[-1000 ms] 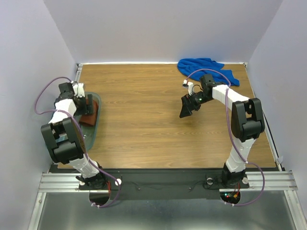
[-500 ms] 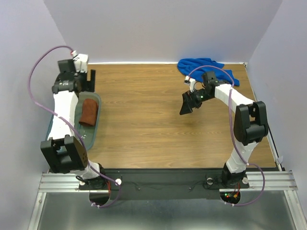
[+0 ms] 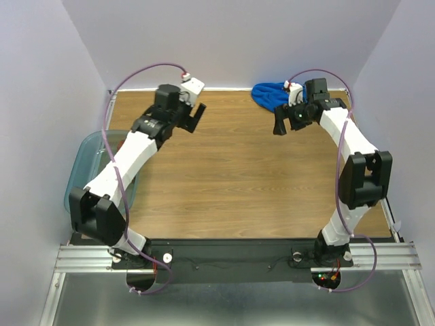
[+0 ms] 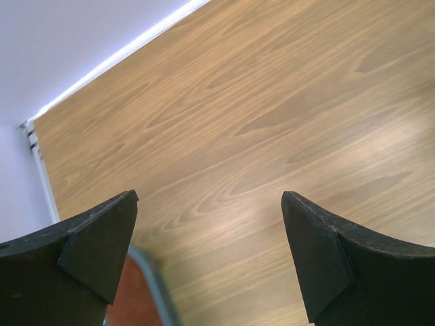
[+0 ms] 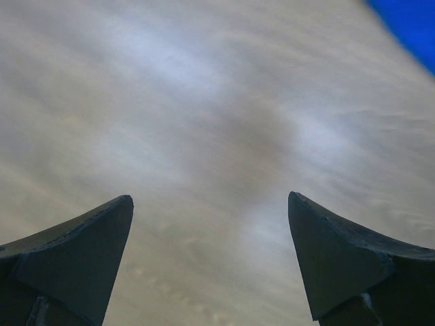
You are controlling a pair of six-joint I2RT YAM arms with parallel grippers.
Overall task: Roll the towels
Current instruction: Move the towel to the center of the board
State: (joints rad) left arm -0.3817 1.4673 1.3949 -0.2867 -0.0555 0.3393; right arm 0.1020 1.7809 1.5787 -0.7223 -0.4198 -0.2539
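The blue towel [image 3: 267,94] lies crumpled at the back right of the table, partly behind my right arm; one corner of the blue towel [image 5: 410,26] shows in the right wrist view. My right gripper [image 3: 280,124] [image 5: 209,200] hangs open just in front of it, over bare wood. The rust-brown towel [image 4: 133,300] shows only as a patch inside the bin rim in the left wrist view; my left arm hides it from above. My left gripper [image 3: 196,117] [image 4: 209,204] is open and empty above the back of the table.
A translucent teal bin [image 3: 84,154] stands at the table's left edge, partly under my left arm. White walls close in the back and both sides. The wooden table [image 3: 231,176] lies between the two arms.
My left arm has lifted off the brown towel in the bin and swung right towards the back centre. My right gripper has moved back and right, up to the blue towel.
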